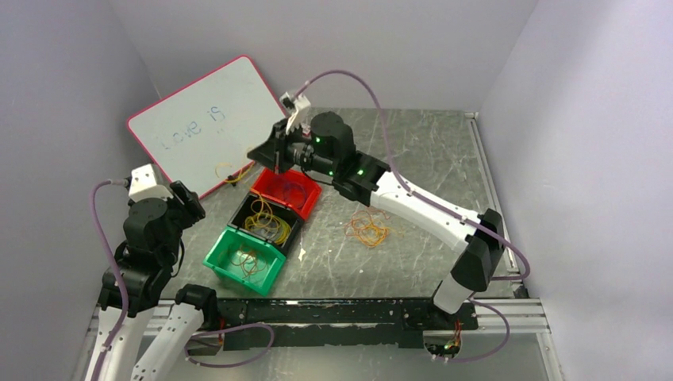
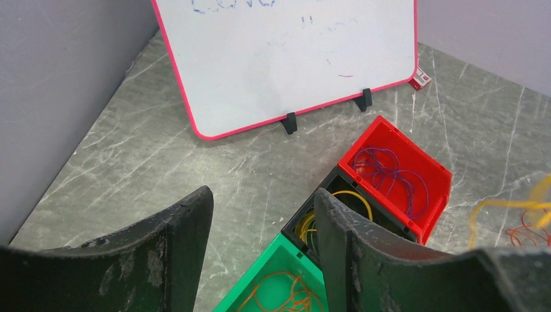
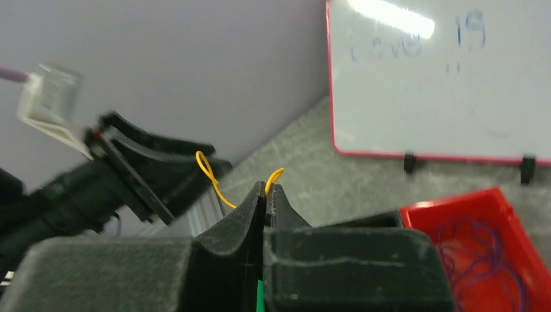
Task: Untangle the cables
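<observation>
A tangle of orange and yellow cables [image 1: 367, 228] lies on the table right of the bins; its edge shows in the left wrist view [image 2: 513, 218]. My right gripper [image 1: 266, 156] is held above the red bin [image 1: 287, 190], near the whiteboard. In the right wrist view it [image 3: 267, 188] is shut on a thin yellow cable [image 3: 209, 172] that loops out over the fingertips; a yellow loop [image 1: 228, 172] shows in front of the whiteboard. My left gripper [image 1: 189, 208] is open and empty, left of the bins, above the table [image 2: 262, 195].
Three bins stand in a diagonal row: red with purple loops [image 2: 396, 172], black with yellow loops [image 1: 266, 221], green with orange loops [image 1: 244, 258]. A white board with a red rim [image 1: 202, 127] leans at the back left. Grey walls stand close on three sides.
</observation>
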